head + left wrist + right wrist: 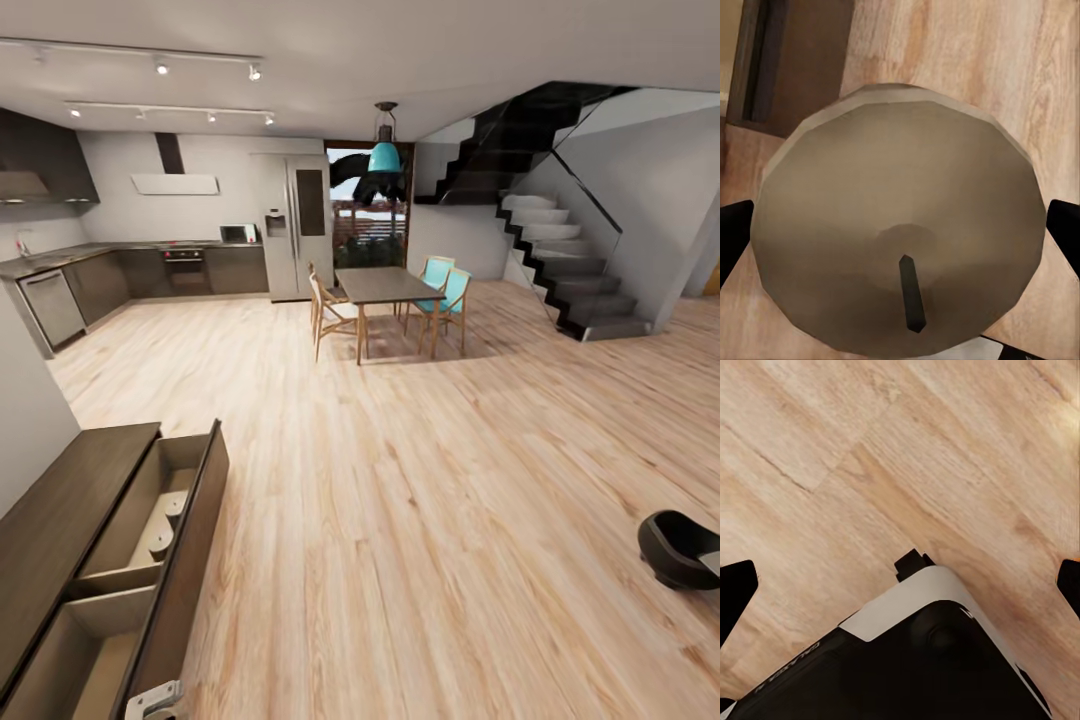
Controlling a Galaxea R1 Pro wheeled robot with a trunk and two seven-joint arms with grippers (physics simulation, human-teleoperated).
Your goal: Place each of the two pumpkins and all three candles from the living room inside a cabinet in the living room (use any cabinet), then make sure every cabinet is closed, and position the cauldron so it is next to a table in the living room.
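Left hand grips a candle; right hand released over floor; open cabinet at 8 o'clock.

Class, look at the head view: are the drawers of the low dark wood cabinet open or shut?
Open. Both drawers of the cabinet are pulled out, their pale insides exposed. The farther drawer holds candles.
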